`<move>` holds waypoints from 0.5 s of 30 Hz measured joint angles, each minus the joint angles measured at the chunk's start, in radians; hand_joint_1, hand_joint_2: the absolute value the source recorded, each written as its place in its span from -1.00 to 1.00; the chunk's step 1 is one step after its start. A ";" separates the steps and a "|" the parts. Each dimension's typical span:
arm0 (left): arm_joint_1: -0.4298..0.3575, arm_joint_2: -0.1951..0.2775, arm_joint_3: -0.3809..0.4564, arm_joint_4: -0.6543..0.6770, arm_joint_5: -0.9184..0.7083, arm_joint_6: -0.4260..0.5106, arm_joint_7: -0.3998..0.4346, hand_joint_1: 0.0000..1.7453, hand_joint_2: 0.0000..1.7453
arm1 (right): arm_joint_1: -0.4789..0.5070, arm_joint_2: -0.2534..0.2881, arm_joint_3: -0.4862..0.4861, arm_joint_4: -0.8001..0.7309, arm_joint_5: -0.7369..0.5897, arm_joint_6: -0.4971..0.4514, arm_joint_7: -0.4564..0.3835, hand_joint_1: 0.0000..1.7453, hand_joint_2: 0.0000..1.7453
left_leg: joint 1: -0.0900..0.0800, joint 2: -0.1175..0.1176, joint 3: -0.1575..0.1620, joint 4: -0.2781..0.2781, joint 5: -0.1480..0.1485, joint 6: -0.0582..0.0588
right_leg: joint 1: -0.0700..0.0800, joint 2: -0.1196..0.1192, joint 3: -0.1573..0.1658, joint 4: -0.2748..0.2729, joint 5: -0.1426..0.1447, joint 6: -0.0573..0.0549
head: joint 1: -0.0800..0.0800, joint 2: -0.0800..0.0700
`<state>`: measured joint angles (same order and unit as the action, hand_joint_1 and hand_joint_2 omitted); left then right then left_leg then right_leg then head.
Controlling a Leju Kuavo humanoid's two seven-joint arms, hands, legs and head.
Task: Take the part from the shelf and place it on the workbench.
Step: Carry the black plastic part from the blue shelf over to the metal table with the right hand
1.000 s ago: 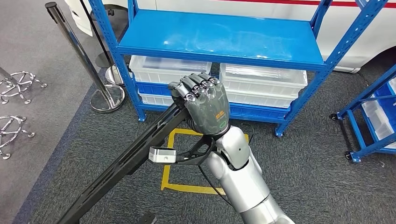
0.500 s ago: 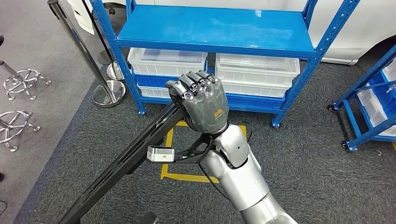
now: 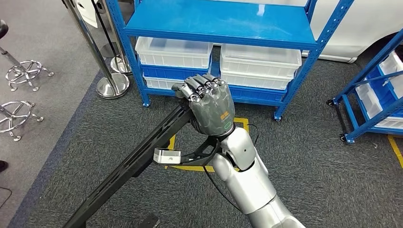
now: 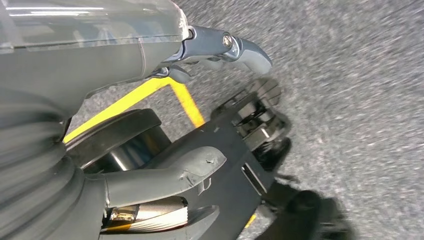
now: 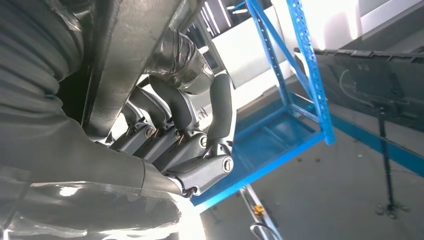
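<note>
Right hand (image 3: 209, 107) is fisted tight around one end of the part (image 3: 128, 166), a long black rail-like bar that runs roughly level away to the robot's left of the hand, far end out of view. Left hand (image 4: 150, 165) hangs low over the carpet, fingers loosely apart, holding nothing as far as I can tell.

Risks, judged: one-ended grip on a long bar means heavy leverage, so it could twist or slip in the fist. The trailing end could clip the stanchion post (image 3: 90, 42) or the shelf (image 3: 223, 23) upright during a turn.

Room: grey carpet with yellow tape square (image 3: 202, 167) under the hand, blue shelf just ahead with white bins (image 3: 259, 61), chair bases (image 3: 19, 116) far left. No counter visible.
</note>
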<state>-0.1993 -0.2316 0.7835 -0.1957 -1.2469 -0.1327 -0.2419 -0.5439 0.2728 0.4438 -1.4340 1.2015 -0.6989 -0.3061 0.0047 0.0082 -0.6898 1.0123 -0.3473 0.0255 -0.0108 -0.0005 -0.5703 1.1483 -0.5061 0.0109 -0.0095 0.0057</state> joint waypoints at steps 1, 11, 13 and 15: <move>0.000 0.001 0.000 0.000 0.001 0.001 -0.001 -1.00 1.00 | -0.005 -0.001 0.005 0.001 -0.014 0.000 0.005 1.00 1.00 | 0.000 0.000 -0.009 0.001 0.012 -0.005 | 0.003 0.000 0.041 -0.058 -0.016 -0.004 | 0.000 0.000; 0.013 0.017 0.001 0.000 0.023 0.006 -0.021 -1.00 1.00 | -0.044 -0.031 0.098 0.050 -0.124 0.001 0.065 1.00 1.00 | 0.009 -0.002 -0.087 0.284 -0.178 -0.048 | 0.009 -0.010 -0.036 -0.127 0.067 -0.046 | 0.000 0.000; 0.013 0.022 0.001 0.000 0.025 0.007 -0.021 -1.00 1.00 | -0.045 -0.034 0.104 0.059 -0.124 0.001 0.065 1.00 1.00 | 0.009 -0.002 -0.042 0.294 -0.132 -0.048 | 0.010 -0.011 -0.076 -0.122 0.095 -0.044 | 0.000 0.000; 0.011 0.028 0.001 0.000 0.028 0.010 -0.022 -1.00 1.00 | -0.045 -0.036 0.105 0.063 -0.123 0.000 0.062 1.00 1.00 | 0.008 -0.002 0.069 0.180 -0.115 -0.044 | 0.010 -0.011 -0.112 -0.116 0.121 -0.037 | -0.001 0.000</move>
<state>-0.1880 -0.2034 0.7847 -0.1957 -1.2190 -0.1229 -0.2636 -0.5894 0.2369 0.5485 -1.3709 1.0787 -0.6985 -0.2443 0.0126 0.0061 -0.6205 1.1926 -0.4621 -0.0184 -0.0004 -0.0116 -0.6819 1.0325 -0.3853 -0.0261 -0.0102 0.0057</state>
